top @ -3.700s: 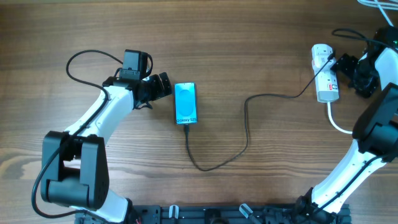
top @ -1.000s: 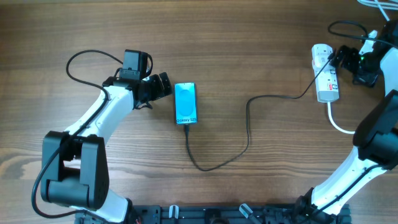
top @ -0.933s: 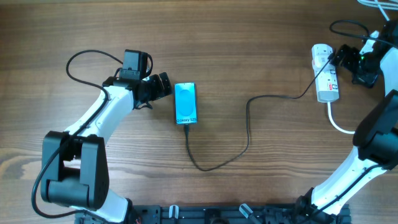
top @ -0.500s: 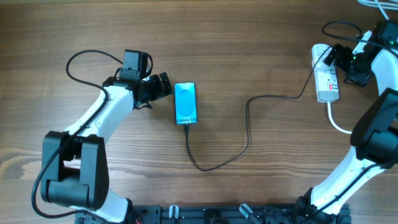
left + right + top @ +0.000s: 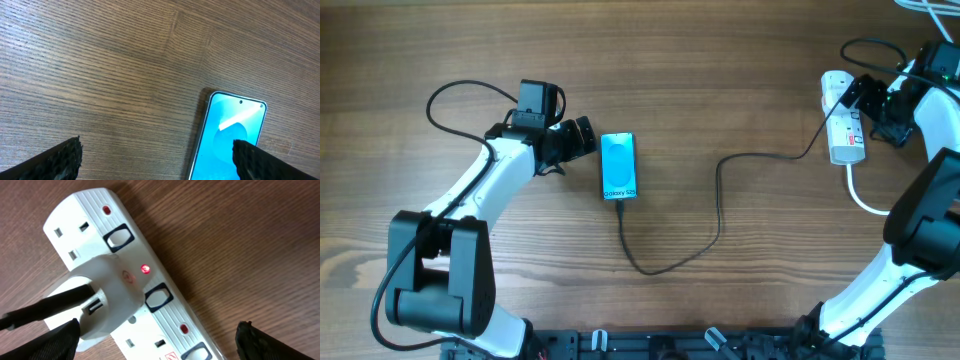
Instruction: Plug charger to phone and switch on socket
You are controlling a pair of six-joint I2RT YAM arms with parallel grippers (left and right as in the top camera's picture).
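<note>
The phone (image 5: 619,166) lies flat mid-table, cyan screen up; the left wrist view shows its top end (image 5: 231,137). The charger (image 5: 719,205), a thin black cable, runs from the phone's near edge in a loop to the socket (image 5: 843,122) at the far right. My left gripper (image 5: 582,134) is open, just left of the phone, touching nothing (image 5: 157,162). My right gripper (image 5: 867,95) hangs open over the socket's far end (image 5: 157,342). Below it, the socket (image 5: 172,317) holds a white adapter (image 5: 107,287) with the black cable in it. A small red lamp (image 5: 145,269) glows between two rocker switches.
The socket's white cable (image 5: 860,196) curves toward the right arm's base. A black cable (image 5: 455,92) loops behind the left arm. Bare wooden table (image 5: 740,70) lies between phone and socket. The robot's mounting rail (image 5: 650,345) runs along the near edge.
My right gripper has shifted left and slightly up, from beside the socket to over its far end. The left arm, phone and charger have not moved.
</note>
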